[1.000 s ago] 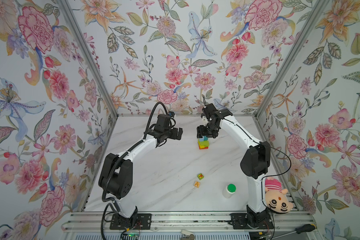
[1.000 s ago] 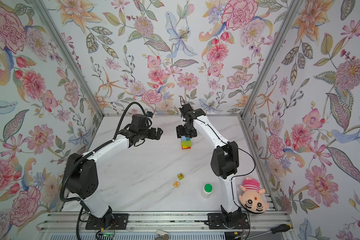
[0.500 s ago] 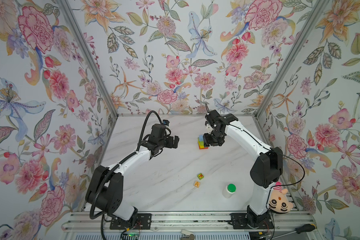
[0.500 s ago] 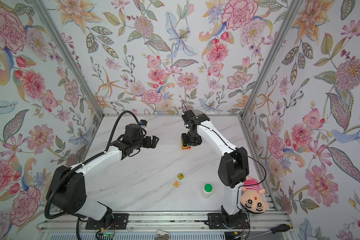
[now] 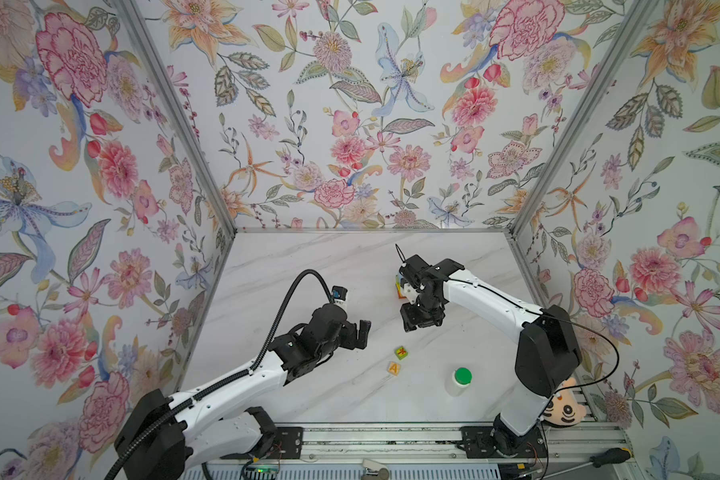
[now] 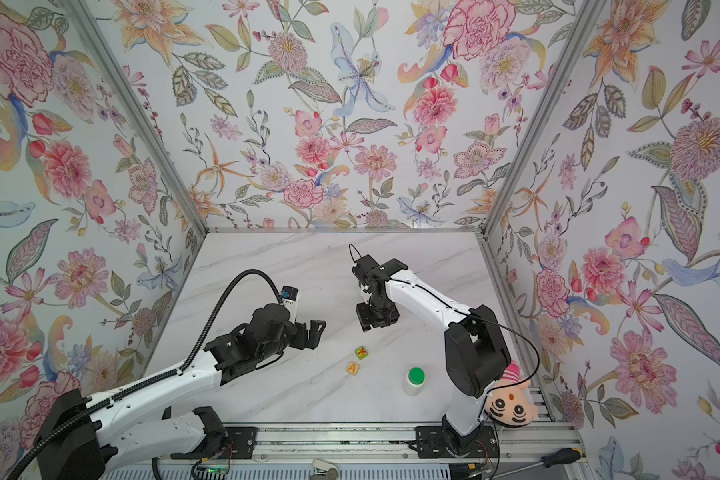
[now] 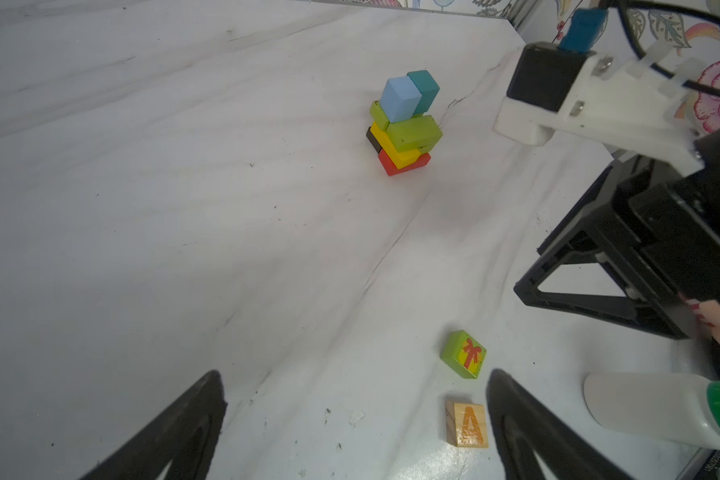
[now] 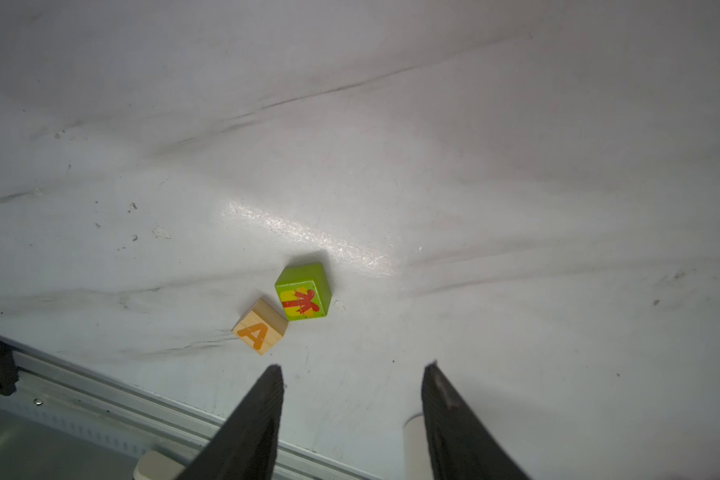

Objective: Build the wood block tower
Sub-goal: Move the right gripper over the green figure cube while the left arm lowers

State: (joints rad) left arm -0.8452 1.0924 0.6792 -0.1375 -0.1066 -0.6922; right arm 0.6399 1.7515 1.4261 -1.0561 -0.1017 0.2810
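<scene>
Marble-look white table. Tower stands R of table ctr, nearer the back edge. Per L wrist view, bottom up: red block w/ dark block beside it, yellow block, lime-green blocks, then light-blue cube and teal cube touching side by side on top. Stack upright, layers offset.

Two loose pcs lie near the front edge, R of ctr: green cube w/ red mark and tan "A" cube. They sit just beside each other (contact unclear), well apart from tower.

L gripper: jaws spread wide, empty, above table, L of the loose cubes. R gripper: jaws parted, nothing between them, above table between tower and loose cubes.

White bottle, green cap, upright near front edge toward R corner. Plush doll off the table at front-R corner.
</scene>
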